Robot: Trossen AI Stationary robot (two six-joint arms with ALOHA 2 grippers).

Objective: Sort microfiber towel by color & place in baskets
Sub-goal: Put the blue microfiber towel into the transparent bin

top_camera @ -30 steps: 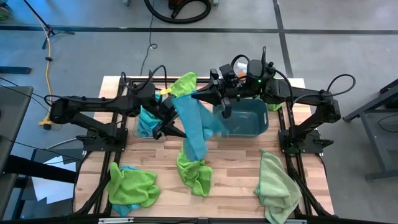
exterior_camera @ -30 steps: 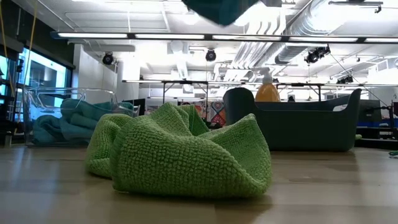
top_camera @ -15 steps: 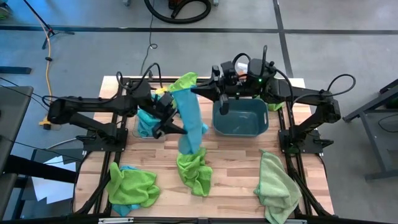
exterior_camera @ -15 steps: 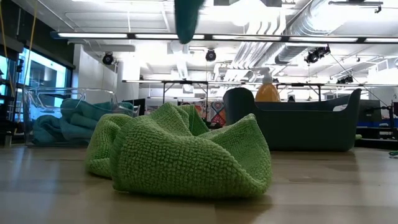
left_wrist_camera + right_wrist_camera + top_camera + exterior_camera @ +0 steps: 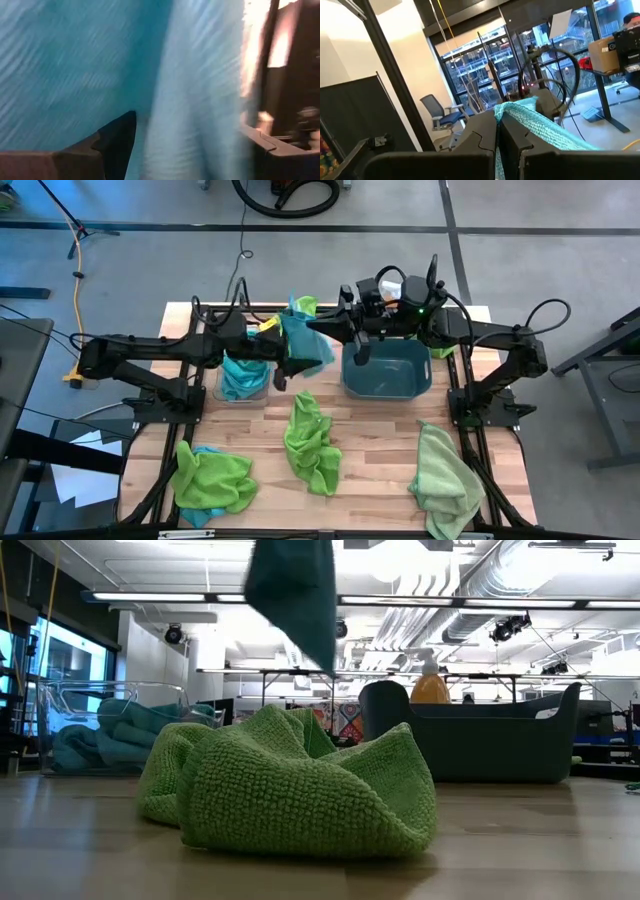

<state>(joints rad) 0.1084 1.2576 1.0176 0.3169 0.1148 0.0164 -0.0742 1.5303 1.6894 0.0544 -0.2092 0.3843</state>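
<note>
The blue towel [image 5: 305, 345], trailing low a second ago, now hangs bunched between both grippers. The right gripper [image 5: 498, 131] is closed on its corner; the left gripper [image 5: 187, 145] sits spread against the cloth, its hold impossible to judge. The clear basket [image 5: 240, 376] lies just below the left gripper, so the drop looks close.

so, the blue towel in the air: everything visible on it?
The blue towel is teal-blue terry microfiber, bunched and hanging clear of the table between the clear bin and the dark tub. The right gripper is shut on one edge; the left gripper is at its lower part, grip unclear. A corner dangles in the low view.
</note>
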